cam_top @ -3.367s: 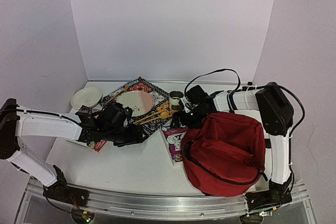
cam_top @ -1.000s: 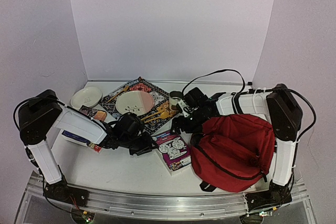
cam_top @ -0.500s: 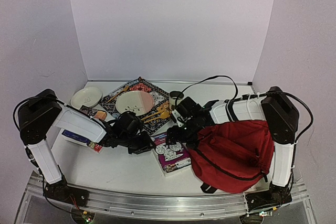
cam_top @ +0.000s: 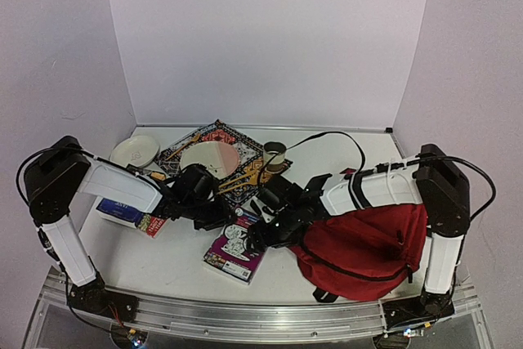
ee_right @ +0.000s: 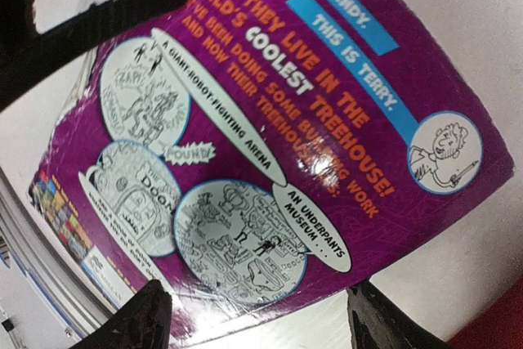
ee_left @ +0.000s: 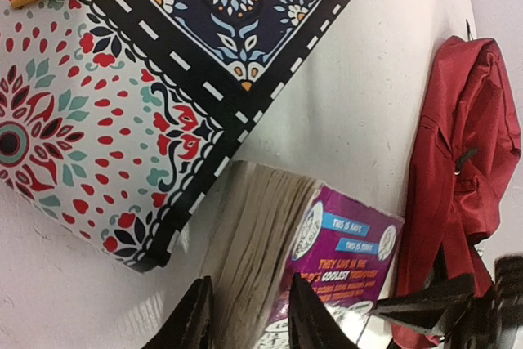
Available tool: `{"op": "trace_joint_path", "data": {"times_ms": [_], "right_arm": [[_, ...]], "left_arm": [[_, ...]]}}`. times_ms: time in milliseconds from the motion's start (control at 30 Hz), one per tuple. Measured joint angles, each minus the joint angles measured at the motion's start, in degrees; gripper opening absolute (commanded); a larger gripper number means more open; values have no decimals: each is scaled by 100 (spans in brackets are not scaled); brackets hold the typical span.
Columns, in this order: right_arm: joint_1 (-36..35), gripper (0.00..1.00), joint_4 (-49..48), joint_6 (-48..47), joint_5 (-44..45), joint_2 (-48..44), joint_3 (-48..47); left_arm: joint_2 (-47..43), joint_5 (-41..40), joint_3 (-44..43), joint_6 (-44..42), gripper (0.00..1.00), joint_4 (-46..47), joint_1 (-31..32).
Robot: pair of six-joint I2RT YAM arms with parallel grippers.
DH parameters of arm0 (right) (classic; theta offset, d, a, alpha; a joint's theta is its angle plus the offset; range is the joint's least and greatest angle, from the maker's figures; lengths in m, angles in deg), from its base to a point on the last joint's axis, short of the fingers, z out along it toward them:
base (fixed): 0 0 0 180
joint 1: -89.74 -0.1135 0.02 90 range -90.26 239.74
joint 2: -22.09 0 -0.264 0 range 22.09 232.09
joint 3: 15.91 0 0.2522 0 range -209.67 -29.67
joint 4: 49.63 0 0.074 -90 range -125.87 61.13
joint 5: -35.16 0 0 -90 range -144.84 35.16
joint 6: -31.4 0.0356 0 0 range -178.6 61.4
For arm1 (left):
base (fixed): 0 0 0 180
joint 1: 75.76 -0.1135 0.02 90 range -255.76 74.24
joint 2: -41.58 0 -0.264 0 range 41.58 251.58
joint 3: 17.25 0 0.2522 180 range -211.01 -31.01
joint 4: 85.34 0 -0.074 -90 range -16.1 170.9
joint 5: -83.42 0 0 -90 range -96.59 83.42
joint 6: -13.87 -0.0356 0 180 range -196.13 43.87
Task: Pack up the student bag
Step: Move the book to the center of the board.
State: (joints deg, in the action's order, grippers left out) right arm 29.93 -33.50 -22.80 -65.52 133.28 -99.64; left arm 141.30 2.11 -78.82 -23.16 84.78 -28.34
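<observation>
The left claw (ee_left: 249, 288) has its black fingers (ee_left: 194, 320) set close on either side of the page block of a thick purple paperback book (ee_left: 343, 243). They pinch it so that the book tips up on its edge. The right claw (ee_right: 257, 292) hangs over the glossy cover with its fingers wide apart, holding nothing.

Just right of the book, the large soft dark-red fabric backpack (cam_top: 368, 239) lies slumped at the right front of the white table (cam_top: 163, 263). Its long axis runs roughly across the table, with the black-zipped end pointing left at the book. Whether the zip is open I cannot tell.

The step in hand looks like bringing the book to the bag. The next move calls for a spread mouth and a firm hold on the book.
</observation>
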Motion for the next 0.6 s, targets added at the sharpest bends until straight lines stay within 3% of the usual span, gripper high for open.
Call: {"op": "trace_joint_path", "data": {"times_ms": [333, 600], "right_arm": [[-394, 83, 178, -43, 659, -226, -144], [-513, 85, 114, 195, 1032, -432, -86]], "left_arm": [[-1123, -266, 14, -410, 56, -734, 38], [-1876, -127, 992, -250, 60, -1109, 42]]}}
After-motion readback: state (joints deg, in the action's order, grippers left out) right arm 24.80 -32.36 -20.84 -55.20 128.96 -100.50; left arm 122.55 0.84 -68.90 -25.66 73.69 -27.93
